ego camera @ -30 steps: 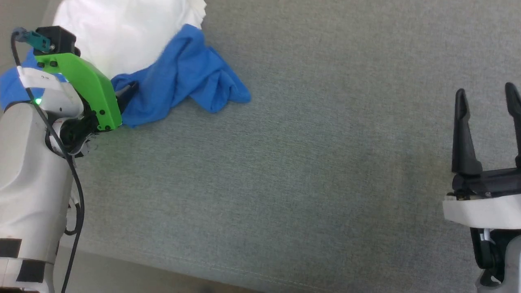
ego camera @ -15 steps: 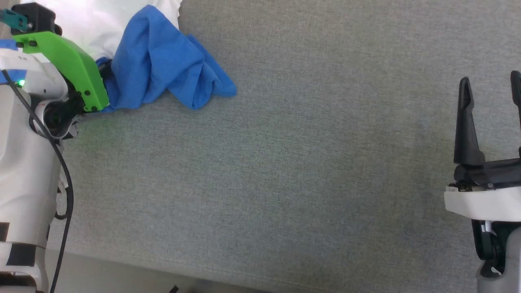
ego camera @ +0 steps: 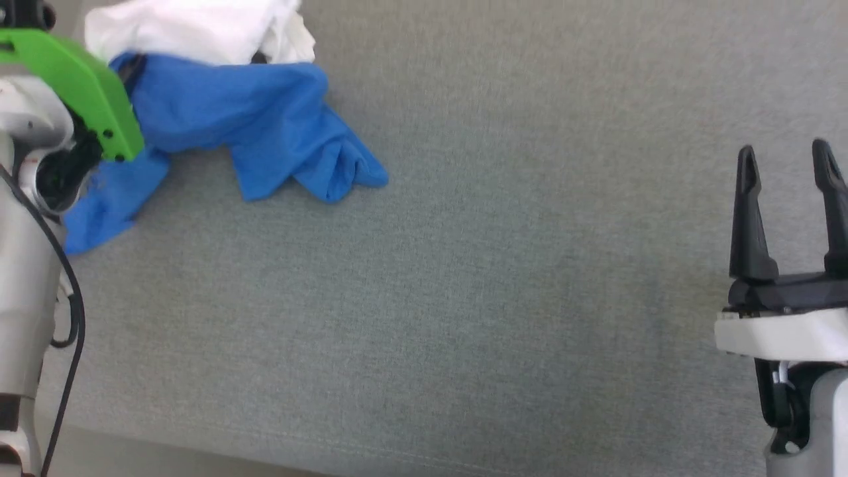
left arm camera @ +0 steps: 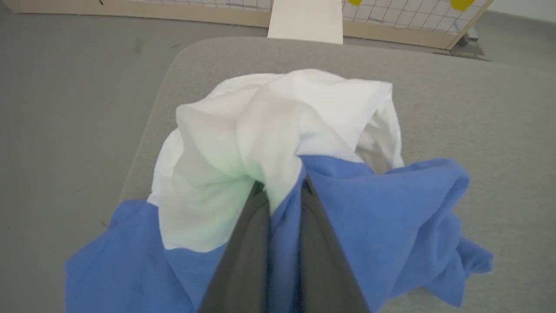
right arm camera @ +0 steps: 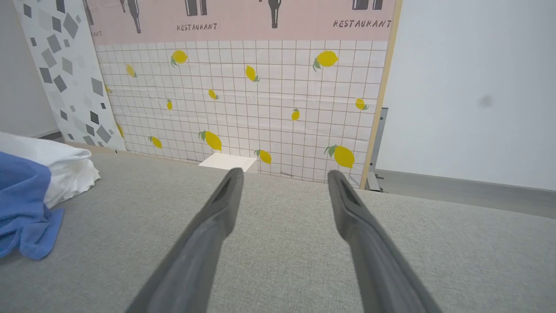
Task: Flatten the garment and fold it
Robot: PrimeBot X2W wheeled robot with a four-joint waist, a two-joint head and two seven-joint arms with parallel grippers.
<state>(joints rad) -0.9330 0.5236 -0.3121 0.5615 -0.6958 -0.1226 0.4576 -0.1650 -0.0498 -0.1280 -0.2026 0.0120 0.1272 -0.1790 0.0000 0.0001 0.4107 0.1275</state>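
Note:
The garment (ego camera: 252,126) lies bunched at the far left of the grey padded surface (ego camera: 497,265), white body (ego camera: 192,30) behind and blue sleeves in front. In the left wrist view my left gripper (left arm camera: 282,189) is shut on a fold of the garment (left arm camera: 369,217) where white meets blue, and the cloth drapes around both fingers. In the head view the green wrist bracket (ego camera: 79,79) partly covers those fingers. My right gripper (ego camera: 785,156) stands open over bare surface at the right, far from the cloth. The right wrist view shows it (right arm camera: 284,176) with nothing between its fingers and the garment (right arm camera: 21,195) at its left edge.
A lemon-patterned tiled panel (right arm camera: 260,87) stands behind the surface, with a white sheet (right arm camera: 228,161) at its foot. Grey floor (left arm camera: 65,108) lies beyond the surface's rounded left corner. The surface's front edge (ego camera: 199,444) runs along the bottom of the head view.
My left gripper has shut on the garment and pulled it; the blue cloth is now drawn out wider, with one end trailing toward the front left. The head view shifted. The right gripper stayed open.

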